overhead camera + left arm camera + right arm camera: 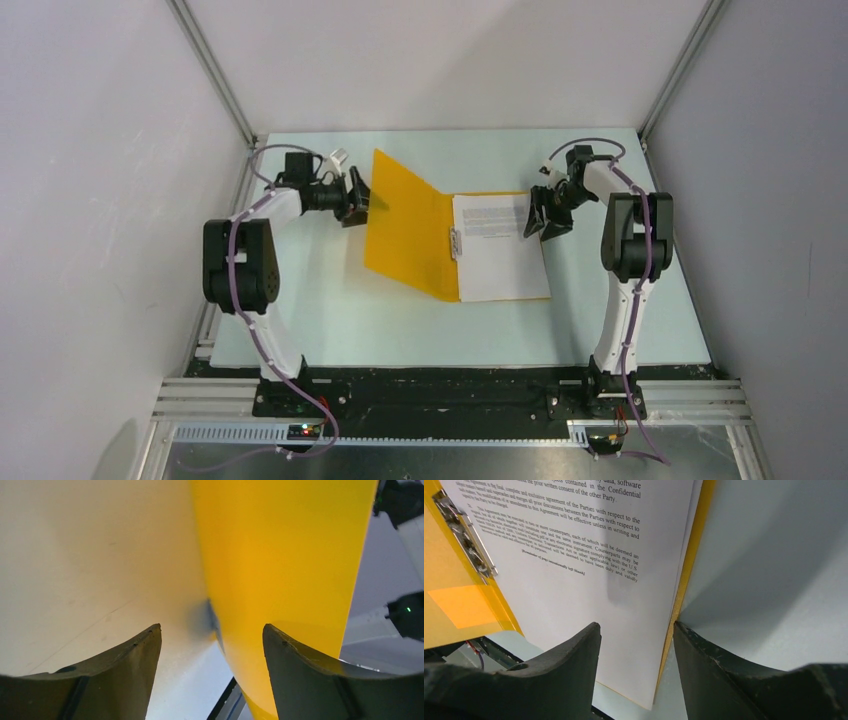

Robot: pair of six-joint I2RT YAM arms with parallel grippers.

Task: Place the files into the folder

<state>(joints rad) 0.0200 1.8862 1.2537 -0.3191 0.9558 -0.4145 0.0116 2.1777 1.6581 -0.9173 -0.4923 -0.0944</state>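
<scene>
The orange-yellow folder (405,235) lies open in the middle of the table, its left cover raised at a slant. The files (497,255), white sheets with black print, lie on its flat right half beside a metal clip (456,243). My left gripper (358,205) is open at the raised cover's left edge; in the left wrist view the cover (280,570) runs between the spread fingers of the gripper (211,627). My right gripper (545,222) is open over the files' right edge. In the right wrist view the gripper (636,625) straddles the edge of the files (574,580) and the folder (439,570).
The pale table (400,330) is walled in by white panels with metal corner posts (215,70). The arm bases sit on a black rail (440,395) at the near edge. The clip also shows in the right wrist view (466,540).
</scene>
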